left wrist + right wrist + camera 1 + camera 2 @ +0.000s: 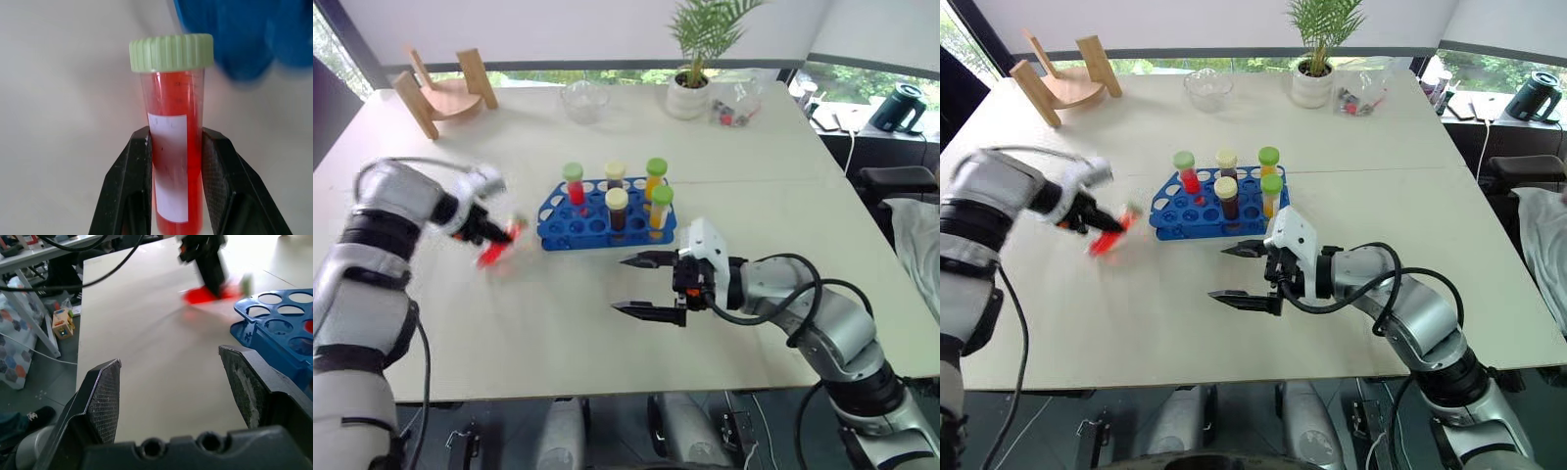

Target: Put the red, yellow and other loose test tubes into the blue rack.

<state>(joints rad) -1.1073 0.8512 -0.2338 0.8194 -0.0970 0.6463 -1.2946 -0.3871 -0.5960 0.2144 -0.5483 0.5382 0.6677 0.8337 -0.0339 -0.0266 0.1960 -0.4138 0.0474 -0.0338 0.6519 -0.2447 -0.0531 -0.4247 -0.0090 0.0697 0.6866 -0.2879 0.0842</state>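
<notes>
**me:** My left claw is clamped on a red tube with a pale green cap, both fingers pressed against its sides, label facing out. It's up off the table, just left of the blue rack.

**other:** And your right one?

**me:** Right claw hangs wide open with nothing in it, near the rack's front edge. Rack sits mid-table with five capped tubes standing in it already.
</notes>
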